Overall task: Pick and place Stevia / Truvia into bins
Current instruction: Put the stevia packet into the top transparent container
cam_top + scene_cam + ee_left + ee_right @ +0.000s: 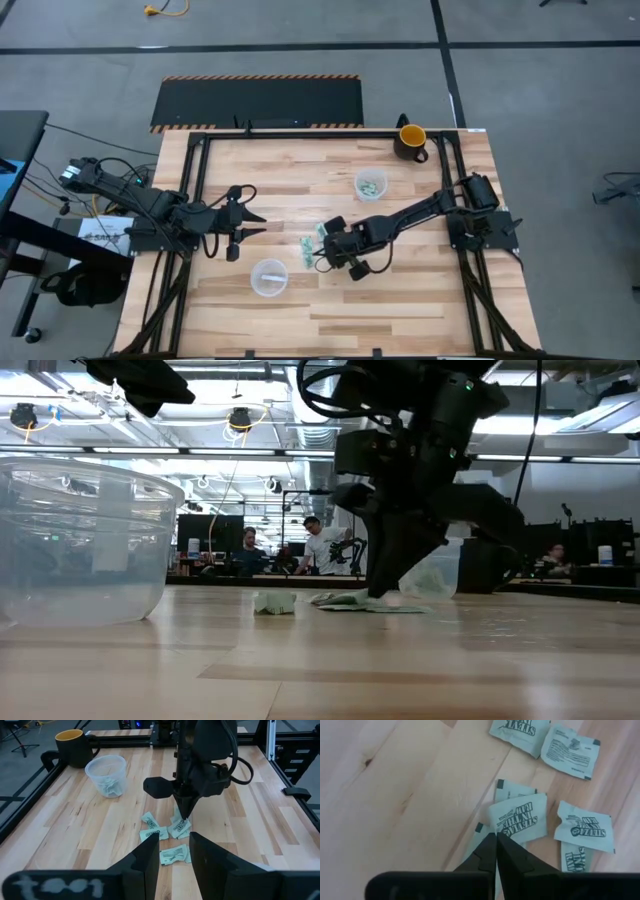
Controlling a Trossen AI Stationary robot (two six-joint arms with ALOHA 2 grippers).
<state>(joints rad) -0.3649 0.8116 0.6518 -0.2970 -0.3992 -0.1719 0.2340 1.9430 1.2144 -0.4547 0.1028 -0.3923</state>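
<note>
The right hand (322, 247) is down on the loose pile of sachets (172, 832) mid-surface, its fingers pressed together at the edge of one thin paper packet; whether they have pinched it, I cannot tell. The far clear cup (370, 184) by the dark mug (411, 140) already holds several sachets, while the near cup (269, 277) seems to hold one pale one. About half a dozen flat, crinkled green-and-white packets remain on the pale wooden surface (400, 290). The left hand (248, 222) waits apart, fingers open.
</note>
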